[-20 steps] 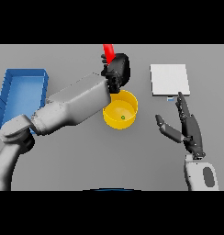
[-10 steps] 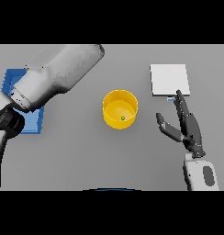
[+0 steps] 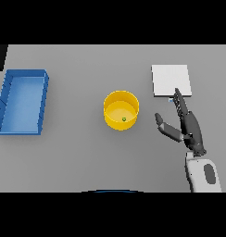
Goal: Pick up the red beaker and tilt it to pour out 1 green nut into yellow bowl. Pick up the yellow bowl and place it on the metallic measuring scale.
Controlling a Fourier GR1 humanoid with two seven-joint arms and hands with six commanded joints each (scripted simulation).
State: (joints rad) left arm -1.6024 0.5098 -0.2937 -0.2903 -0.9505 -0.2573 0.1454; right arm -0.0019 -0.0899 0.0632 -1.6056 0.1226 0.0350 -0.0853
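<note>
Your left arm has swung out of view; 1 green nut (image 3: 124,119) lies in the yellow bowl (image 3: 121,110). Next, close your right hand (image 3: 188,127), fingers straight, on it.

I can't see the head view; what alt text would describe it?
A yellow bowl with one small green nut inside sits mid-table, and the right robot hand rests open to its right. A flat metallic measuring scale lies just beyond that hand, and a blue tray sits at far left.
</note>
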